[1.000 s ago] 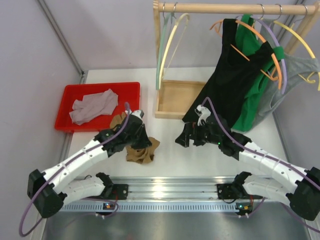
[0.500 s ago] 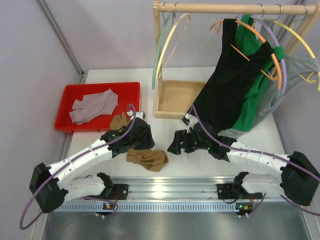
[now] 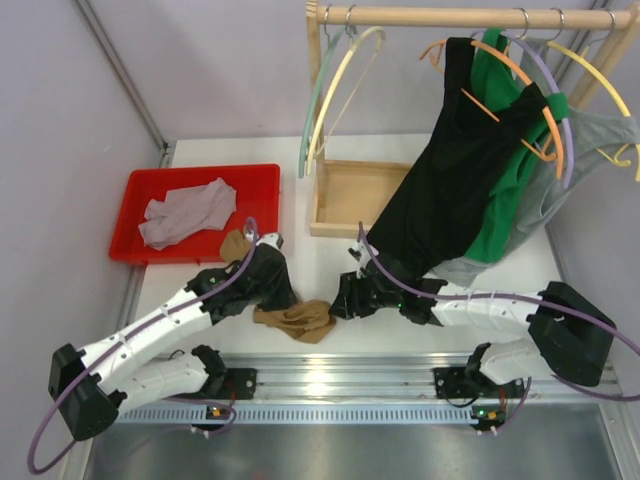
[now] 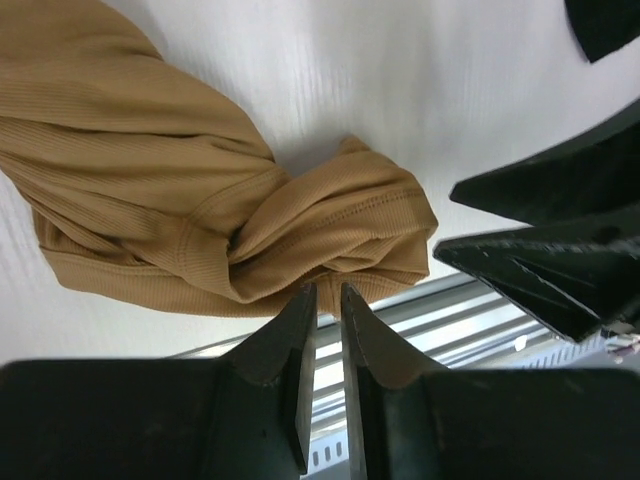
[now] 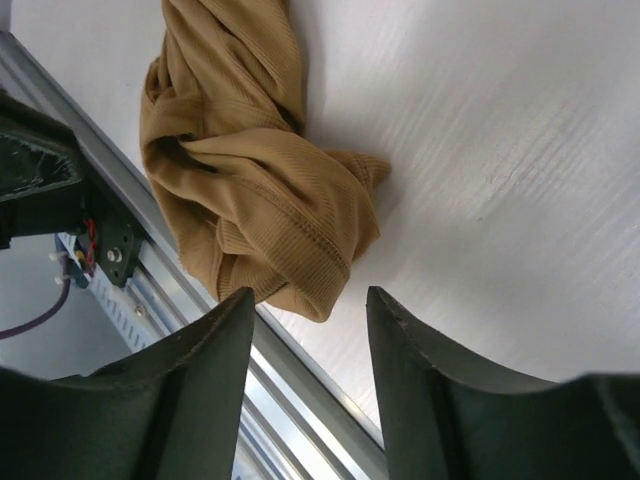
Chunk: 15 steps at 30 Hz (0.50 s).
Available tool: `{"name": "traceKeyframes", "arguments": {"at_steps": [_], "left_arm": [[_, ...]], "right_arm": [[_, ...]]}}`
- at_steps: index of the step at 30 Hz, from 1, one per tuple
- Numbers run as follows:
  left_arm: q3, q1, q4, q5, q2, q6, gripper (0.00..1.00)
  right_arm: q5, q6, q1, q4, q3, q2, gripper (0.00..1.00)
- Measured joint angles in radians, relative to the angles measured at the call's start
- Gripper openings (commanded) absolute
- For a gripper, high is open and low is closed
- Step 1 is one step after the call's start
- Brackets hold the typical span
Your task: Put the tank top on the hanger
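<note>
Since the tank top [image 3: 298,320] is found bunched and twisted at the near edge of the table [image 3: 320,262], just beside the metal rail [image 3: 330,375] and between the two arms, stacked folds may be pinched instead of one strap. The left gripper [image 4: 322,290] is seen narrowed to a slit with nothing in it, its tips at the hem. The right gripper [image 5: 310,292] is spread and empty, with the heap just ahead. If both are driven in together, fingers may be knocked or cloth dragged onto the rail. A knotted top could hardly be threaded onto the hanger [image 3: 345,70] on the far rack [image 3: 430,15].
</note>
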State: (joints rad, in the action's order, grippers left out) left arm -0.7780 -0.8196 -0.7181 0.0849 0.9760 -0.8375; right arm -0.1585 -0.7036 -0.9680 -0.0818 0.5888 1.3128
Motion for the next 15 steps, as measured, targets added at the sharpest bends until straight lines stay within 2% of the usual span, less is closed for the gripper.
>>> {"name": "traceKeyframes", "arguments": {"at_steps": [5,10,11,15], "left_arm": [[0.004,-0.008,-0.001,-0.053,0.008,0.011,0.22],[0.005,-0.029,0.01,-0.112,0.052,0.037,0.32],[0.007,-0.038,0.013,-0.119,0.068,0.043,0.39],[0.016,-0.073,0.024,-0.134,0.117,0.058,0.51]], "right_arm": [[0.007,-0.013,-0.012,-0.019,0.0,0.077,0.41],[0.007,-0.018,-0.012,-0.057,0.0,0.114,0.35],[0.008,-0.019,-0.013,-0.065,0.0,0.12,0.29],[0.008,-0.026,-0.014,-0.088,0.0,0.136,0.13]]}}
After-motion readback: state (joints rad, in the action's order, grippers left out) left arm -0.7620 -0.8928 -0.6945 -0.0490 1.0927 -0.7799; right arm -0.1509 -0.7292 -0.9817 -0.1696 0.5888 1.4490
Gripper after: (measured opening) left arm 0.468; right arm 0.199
